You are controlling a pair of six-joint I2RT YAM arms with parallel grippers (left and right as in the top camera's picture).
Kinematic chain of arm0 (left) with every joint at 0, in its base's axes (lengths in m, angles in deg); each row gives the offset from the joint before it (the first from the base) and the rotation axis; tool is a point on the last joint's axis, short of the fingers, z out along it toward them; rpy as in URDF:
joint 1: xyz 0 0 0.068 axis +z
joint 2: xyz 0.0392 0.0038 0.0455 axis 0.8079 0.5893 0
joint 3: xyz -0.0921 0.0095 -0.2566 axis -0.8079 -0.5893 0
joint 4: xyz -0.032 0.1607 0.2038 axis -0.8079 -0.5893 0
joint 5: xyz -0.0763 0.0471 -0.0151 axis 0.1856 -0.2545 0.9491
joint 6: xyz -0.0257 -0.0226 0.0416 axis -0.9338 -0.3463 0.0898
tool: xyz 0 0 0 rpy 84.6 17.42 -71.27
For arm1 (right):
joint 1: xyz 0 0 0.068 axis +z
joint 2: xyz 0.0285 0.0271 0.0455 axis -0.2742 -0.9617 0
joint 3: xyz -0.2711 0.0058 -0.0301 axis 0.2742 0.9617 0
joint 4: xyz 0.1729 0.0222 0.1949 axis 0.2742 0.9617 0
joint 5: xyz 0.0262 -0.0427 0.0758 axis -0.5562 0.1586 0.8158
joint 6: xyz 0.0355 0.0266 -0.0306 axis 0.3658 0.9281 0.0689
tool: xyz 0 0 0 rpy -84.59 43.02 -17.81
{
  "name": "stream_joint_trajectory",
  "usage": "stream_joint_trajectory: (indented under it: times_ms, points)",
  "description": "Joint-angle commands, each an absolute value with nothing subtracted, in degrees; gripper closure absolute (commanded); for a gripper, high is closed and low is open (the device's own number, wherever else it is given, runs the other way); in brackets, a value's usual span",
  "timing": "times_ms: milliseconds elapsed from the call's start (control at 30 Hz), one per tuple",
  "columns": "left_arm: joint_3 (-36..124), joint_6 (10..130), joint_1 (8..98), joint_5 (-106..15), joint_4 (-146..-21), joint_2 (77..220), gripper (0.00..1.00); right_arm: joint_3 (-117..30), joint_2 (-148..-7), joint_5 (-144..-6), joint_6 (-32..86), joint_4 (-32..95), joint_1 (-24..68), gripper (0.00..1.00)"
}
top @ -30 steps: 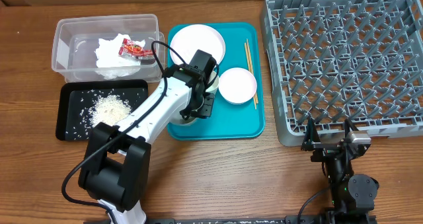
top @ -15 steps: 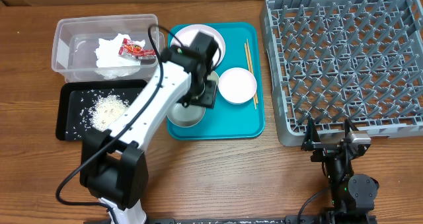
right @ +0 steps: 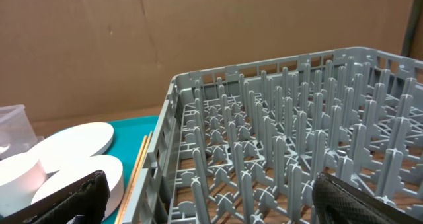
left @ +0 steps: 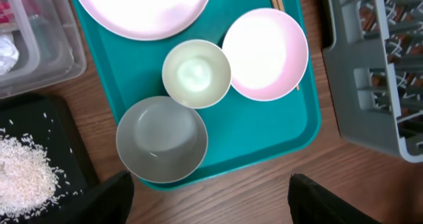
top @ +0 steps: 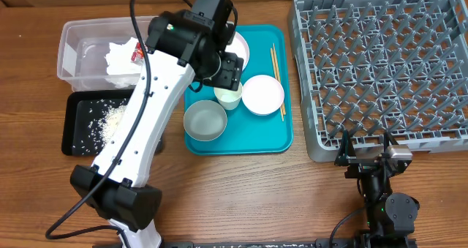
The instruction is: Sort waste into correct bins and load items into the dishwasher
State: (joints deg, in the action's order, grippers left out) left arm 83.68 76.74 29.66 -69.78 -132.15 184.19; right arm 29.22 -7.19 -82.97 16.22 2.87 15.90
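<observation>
My left gripper (top: 228, 66) is open and empty, held high over the teal tray (top: 281, 134); the left wrist view (left: 211, 209) shows its fingers wide apart. Below it stand a small white cup (left: 196, 73), an empty bowl (left: 162, 139), a second white bowl (left: 266, 52) and the white plate (left: 142, 6). Chopsticks (top: 276, 65) lie along the tray's right side. The clear tub (top: 77, 36) holds the napkin (top: 119, 55) and the red wrapper (top: 137, 53). Rice (top: 117, 120) lies in the black tray (top: 77, 142). My right gripper (top: 365, 159) is open at the grey dish rack (top: 380, 65).
The rack fills the right side of the table, and its pegs (right: 284, 138) stand right in front of my right gripper (right: 211, 207). The tub and the black tray sit one behind the other left of the teal tray. Bare wood runs along the front edge.
My left arm has lifted up and back from low over the tray's front left. The shaded bowl and the cup now show uncovered. The right arm has not moved.
</observation>
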Motion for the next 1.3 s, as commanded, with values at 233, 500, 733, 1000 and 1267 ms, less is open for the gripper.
stream_joint_trajectory:
  times_ms: [233,500,733,1000,1267]
  points:
    - [91.44,78.03,35.17,-63.01,-132.09,184.26,0.23,22.77,-8.04,-72.74,16.66,-0.43,15.51,0.00]
    - [97.93,78.09,40.92,-63.31,-133.01,184.26,0.11,4.07,-21.77,-68.72,16.59,11.33,15.53,0.00]
    - [98.87,79.38,45.36,-63.38,-134.73,184.26,0.10,-15.17,-45.50,-57.99,16.42,21.10,15.53,0.00]
    - [98.87,83.67,48.96,-65.28,-135.17,184.26,0.06,-39.15,-73.13,-43.39,16.44,36.27,19.45,0.00]
    - [98.87,85.31,49.55,-68.34,-135.15,184.26,0.03,-48.22,-88.61,-41.40,16.46,43.26,33.00,0.00]
